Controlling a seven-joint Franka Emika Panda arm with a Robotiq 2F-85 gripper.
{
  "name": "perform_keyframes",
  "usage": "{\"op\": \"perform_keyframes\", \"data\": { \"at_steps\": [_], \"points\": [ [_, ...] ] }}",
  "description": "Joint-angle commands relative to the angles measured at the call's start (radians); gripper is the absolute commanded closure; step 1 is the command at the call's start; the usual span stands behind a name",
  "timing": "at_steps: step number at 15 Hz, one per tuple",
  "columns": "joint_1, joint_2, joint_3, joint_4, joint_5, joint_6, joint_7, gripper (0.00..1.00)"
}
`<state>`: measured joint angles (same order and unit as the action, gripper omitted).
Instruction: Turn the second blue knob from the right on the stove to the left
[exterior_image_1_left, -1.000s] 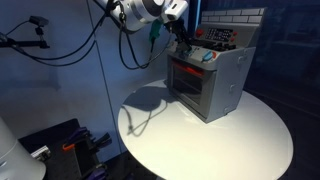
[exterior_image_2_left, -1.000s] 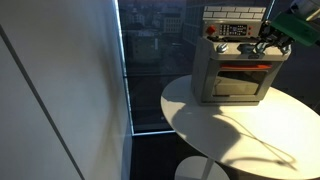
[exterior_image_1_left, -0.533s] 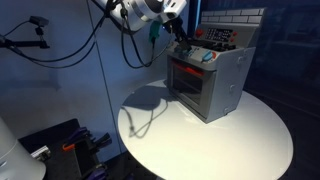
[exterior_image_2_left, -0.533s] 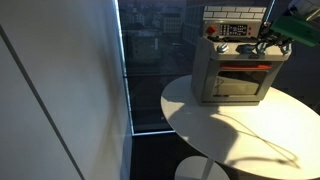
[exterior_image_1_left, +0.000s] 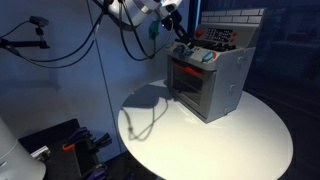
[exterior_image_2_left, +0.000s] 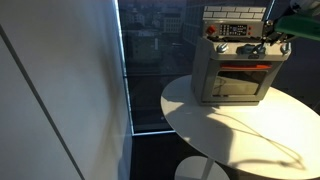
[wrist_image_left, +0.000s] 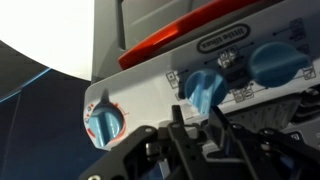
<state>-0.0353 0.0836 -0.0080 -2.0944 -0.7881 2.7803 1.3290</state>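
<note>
Stove (exterior_image_2_left: 235, 62) sits at the twelve o'clock edge of the table (exterior_image_2_left: 197, 120). The gripper (wrist_image_left: 197, 125) is at a blue knob (wrist_image_left: 203, 88), but I cannot tell if it is gripping it. Make sure of the grip and twist gently counterclockwise.

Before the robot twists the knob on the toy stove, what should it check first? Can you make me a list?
1. Stove stands upright on the round white table: ok.
2. Hand is up at the row of knobs, as both exterior views show: ok.
3. A blue knob sits just ahead of the hand in the wrist view: ok.
4. That knob is the second from the right: cannot tell, because the wrist view cuts the row off.
5. Hand is gripping the knob: cannot tell.
6. Red-handled door is shut: ok.
</note>
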Motion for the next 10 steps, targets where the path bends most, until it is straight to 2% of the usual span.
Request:
{"op": "perform_keyframes", "data": {
  "at_steps": [1,6,10],
  "points": [
    [-0.003,-0.056,-0.010,-0.012,-0.061,-0.083,-0.027,0.90],
    [-0.008,-0.085,-0.008,-0.025,-0.044,-0.144,-0.076,0.90],
    [0.004,-0.109,-0.010,-0.053,0.049,-0.172,-0.181,0.89]
  ]
}}
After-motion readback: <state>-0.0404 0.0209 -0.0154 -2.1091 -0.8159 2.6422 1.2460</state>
